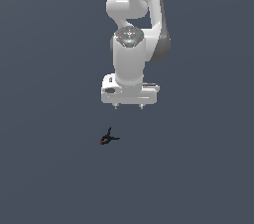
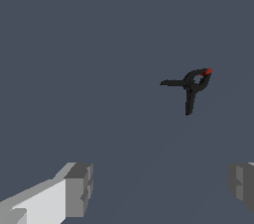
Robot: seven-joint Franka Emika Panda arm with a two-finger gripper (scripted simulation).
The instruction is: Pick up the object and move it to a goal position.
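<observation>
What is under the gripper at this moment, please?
Under the open gripper only bare dark floor shows. The object lies on it lower and toward the exterior view's left, not between the fingers. Nothing is covered.

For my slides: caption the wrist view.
Open gripper apart from a tiny black pronged object with red tip.

a flat, featureless slate-blue ground (image 1: 49,178) under even, dim light

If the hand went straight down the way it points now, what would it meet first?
Probably the bare floor. The open hand is offset from the black spiky object; in the wrist view the object lies outside the fingers.
</observation>
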